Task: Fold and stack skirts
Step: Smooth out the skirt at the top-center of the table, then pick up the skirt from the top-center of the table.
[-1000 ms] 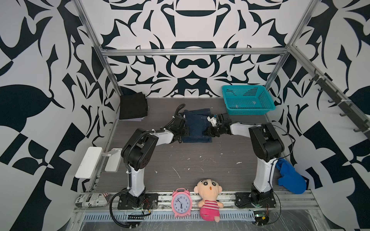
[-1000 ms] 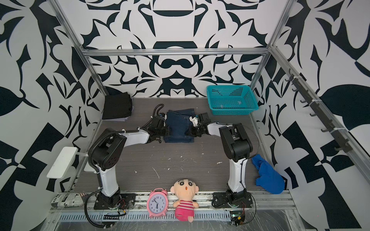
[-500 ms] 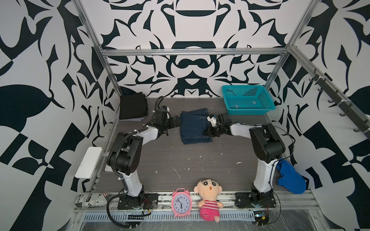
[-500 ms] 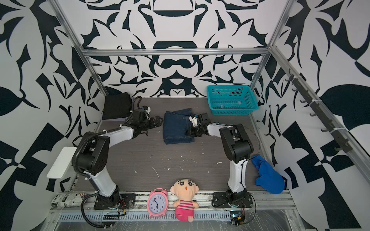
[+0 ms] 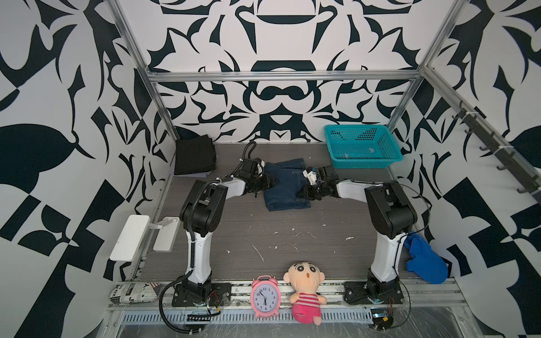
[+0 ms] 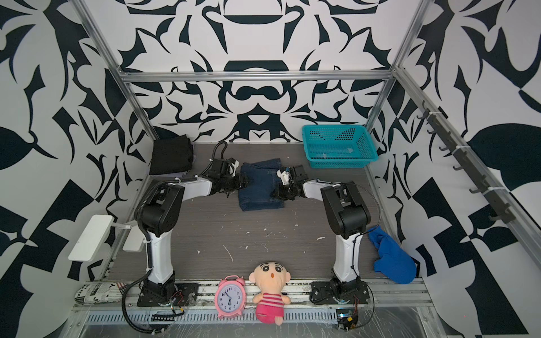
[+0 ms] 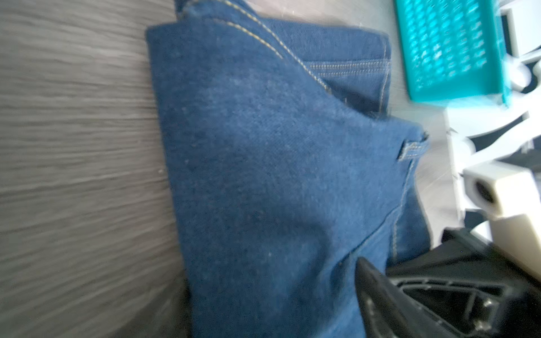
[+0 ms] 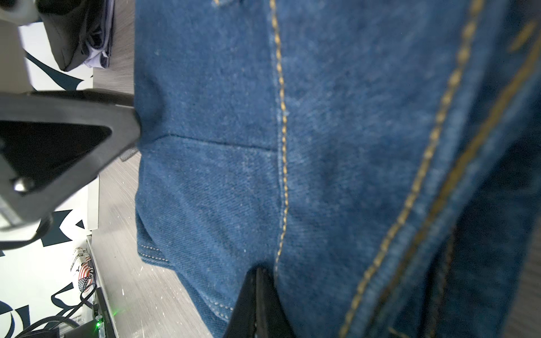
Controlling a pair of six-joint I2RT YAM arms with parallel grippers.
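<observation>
A grey wood-grain table (image 5: 292, 243) stands inside black-and-white patterned walls. The denim skirt (image 5: 285, 190) lies on it folded into a rectangle, toward the back and between the two arms. The right hand (image 5: 303, 194) is pressed together, pinching the skirt's edge on its own side. The left hand (image 5: 272, 185) touches the opposite edge; whether its fingers are spread I cannot tell. The black skirt (image 5: 194, 156) lies folded in the back left corner, well apart. A teal basket (image 5: 366, 164) stands at the back right, near the denim.
</observation>
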